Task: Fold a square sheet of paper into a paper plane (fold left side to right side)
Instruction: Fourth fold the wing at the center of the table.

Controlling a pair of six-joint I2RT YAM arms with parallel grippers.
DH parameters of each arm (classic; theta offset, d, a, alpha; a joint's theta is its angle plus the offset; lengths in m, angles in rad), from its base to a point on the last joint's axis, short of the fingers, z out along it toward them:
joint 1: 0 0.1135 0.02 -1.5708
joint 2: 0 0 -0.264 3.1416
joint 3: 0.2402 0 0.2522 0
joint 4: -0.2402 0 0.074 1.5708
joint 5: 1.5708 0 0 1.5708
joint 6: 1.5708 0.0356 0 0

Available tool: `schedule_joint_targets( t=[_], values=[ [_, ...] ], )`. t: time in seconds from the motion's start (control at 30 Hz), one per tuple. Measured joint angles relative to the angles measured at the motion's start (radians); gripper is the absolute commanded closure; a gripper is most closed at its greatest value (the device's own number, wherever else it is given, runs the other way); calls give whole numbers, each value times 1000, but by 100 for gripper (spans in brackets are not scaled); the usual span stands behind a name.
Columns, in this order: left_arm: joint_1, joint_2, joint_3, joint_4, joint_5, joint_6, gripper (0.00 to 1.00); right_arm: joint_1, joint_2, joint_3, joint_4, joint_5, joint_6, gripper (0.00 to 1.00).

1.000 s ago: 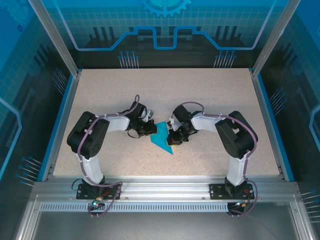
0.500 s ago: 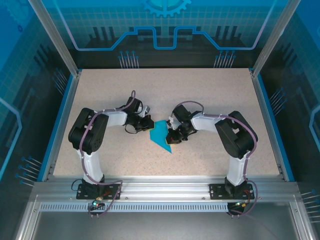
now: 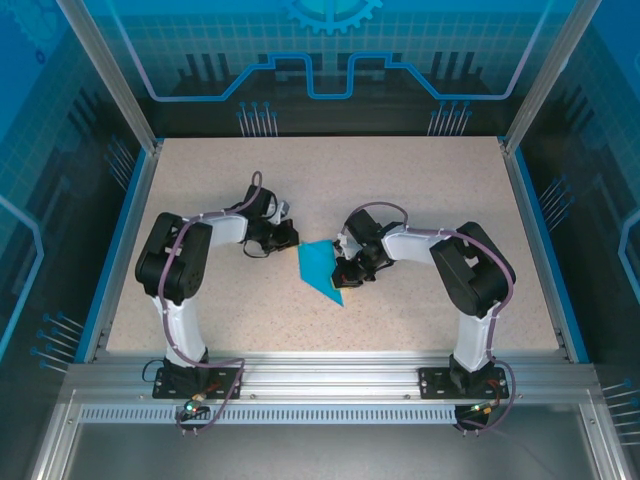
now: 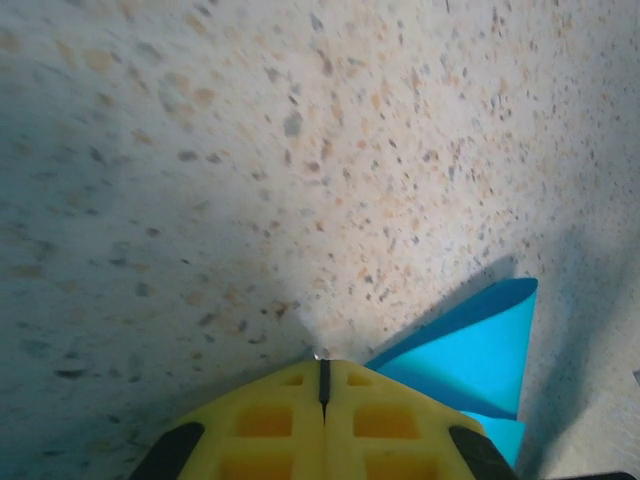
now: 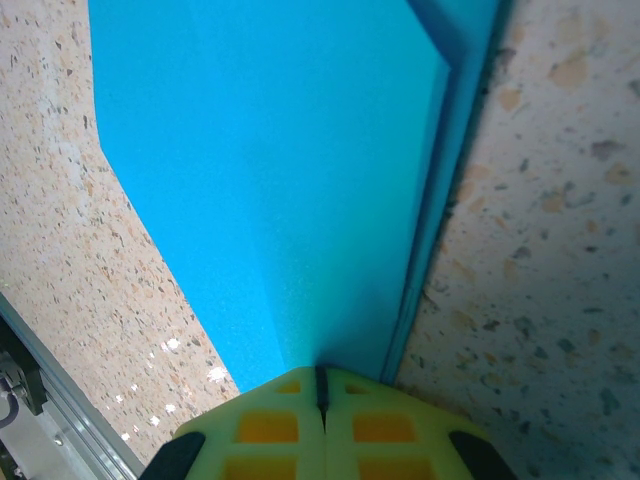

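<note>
Near the middle of the speckled table [image 3: 430,200], the teal-blue paper [image 3: 318,268] lies between the two arms. It's folded into a wedge-ish shape, with the pointy end aimed at the near edge.

The right gripper [image 3: 344,272] is parked on the paper's right side. Its jaws are pinched all the way together with nothing between them, so it isn't gripping the sheet. On the right wrist cam the closed yellow fingertips [image 5: 270,425] come down right onto the blue surface. They sit just beside a fold edge that runs up the right side of the sheet, with bare table past that edge.

The left gripper [image 3: 291,238] is off the paper, just beside its upper-left corner, over plain tabletop. It's also fully closed and empty. From the left wrist cam you get the closed yellow fingertips [image 4: 265,420] over the speckles. A corner of the paper [image 4: 480,345] pokes in at lower right, and one flap looks lifted a bit and throws a shadow. Can't tell if those tips actually touch the table.
</note>
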Motion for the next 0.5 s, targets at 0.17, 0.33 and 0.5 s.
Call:
schedule_joint_targets(
  t=[0.17,0.33,0.5],
  values=[
    [24,-116,-73,13,-23,-2,95,0,0,1,0,0,0,100],
    [7,-190,-133,67,39,-6,94,0,0,1,0,0,0,100],
    [-61,-151,-139,122,102,-31,94,0,1,1,-1,0,0,100]
  ],
)
